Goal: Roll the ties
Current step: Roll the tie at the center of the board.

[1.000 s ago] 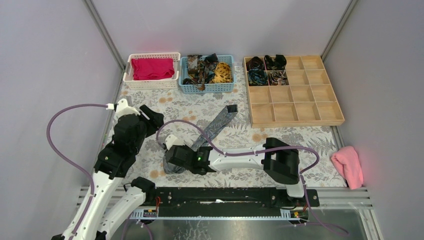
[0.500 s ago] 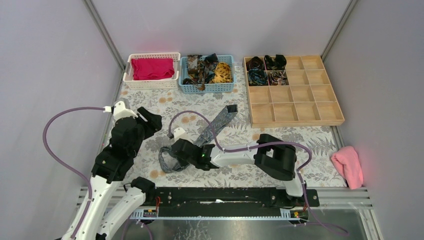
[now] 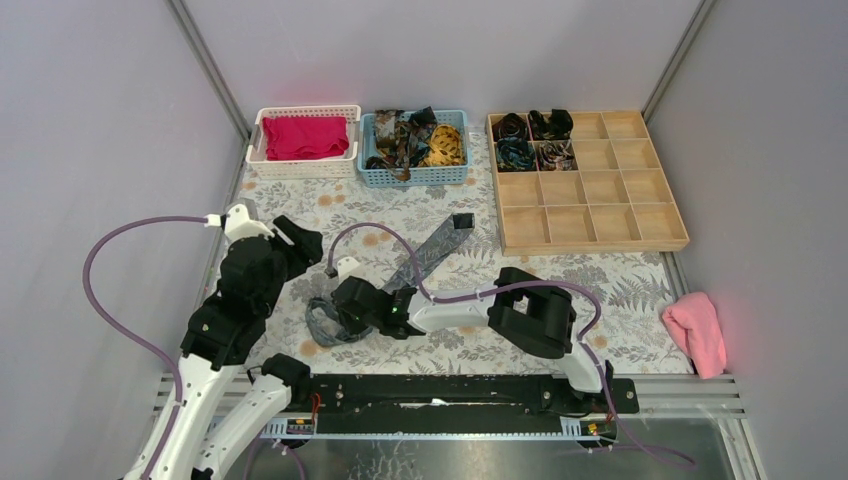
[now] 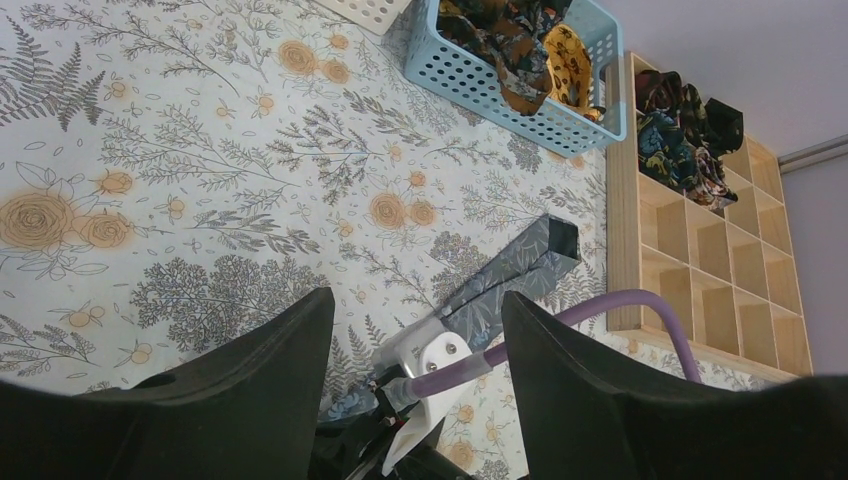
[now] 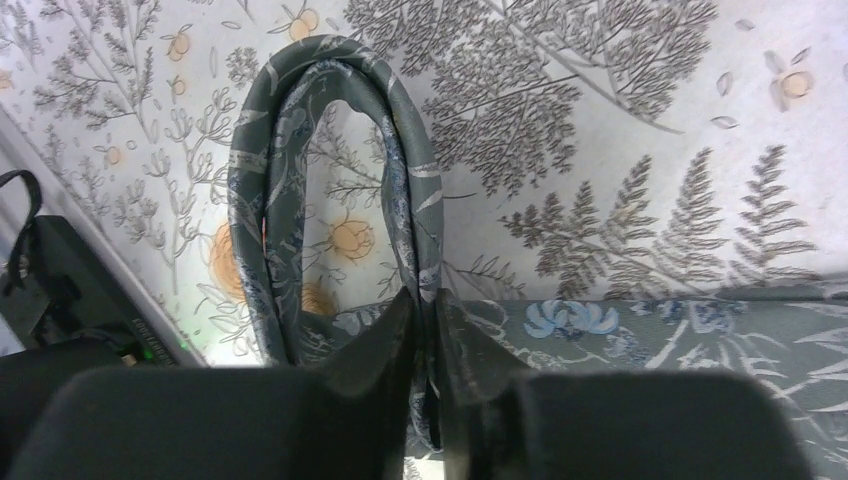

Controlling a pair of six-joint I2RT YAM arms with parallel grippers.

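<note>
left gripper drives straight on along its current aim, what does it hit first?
Probably the purple cable and its white clip, framed by the open left gripper. The grey tie lies beyond. Depth is unclear, so it could be the tablecloth instead.

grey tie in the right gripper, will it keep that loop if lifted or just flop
Probably floppy: the grey tie is thin fabric, its loop bending soft and uneven beyond the right gripper, so it would likely sag. Likely light, being a narrow flat strip. The surface looks smooth, so the loop may slip loose.
</note>
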